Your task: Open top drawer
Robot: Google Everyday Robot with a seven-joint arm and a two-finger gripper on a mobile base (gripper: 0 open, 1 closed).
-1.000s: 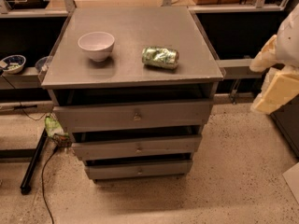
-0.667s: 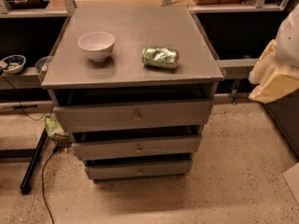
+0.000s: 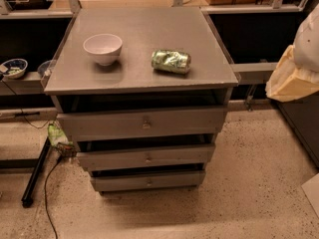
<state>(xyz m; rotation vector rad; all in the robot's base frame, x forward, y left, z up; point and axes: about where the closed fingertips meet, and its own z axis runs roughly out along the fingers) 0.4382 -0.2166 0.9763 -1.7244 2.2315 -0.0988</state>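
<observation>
The grey cabinet [image 3: 139, 73] stands in the middle with three drawers. The top drawer [image 3: 99, 125] is the widest, with a small metal knob [image 3: 146, 124] at its centre and a dark gap above its front. Two narrower drawers [image 3: 114, 157] sit below it. My gripper [image 3: 292, 79] shows as a cream and white shape at the right edge. It is to the right of the cabinet, about level with the cabinet top and well apart from the knob.
A white bowl [image 3: 102, 48] and a crushed green can [image 3: 171, 61] lie on the cabinet top. Dark shelving runs behind, with a small patterned bowl [image 3: 13, 67] at the left. A black cable and bar [image 3: 36, 176] lie on the speckled floor at the left.
The cream gripper shape at the right edge has closed. The drawers, bowl and can have not moved.
</observation>
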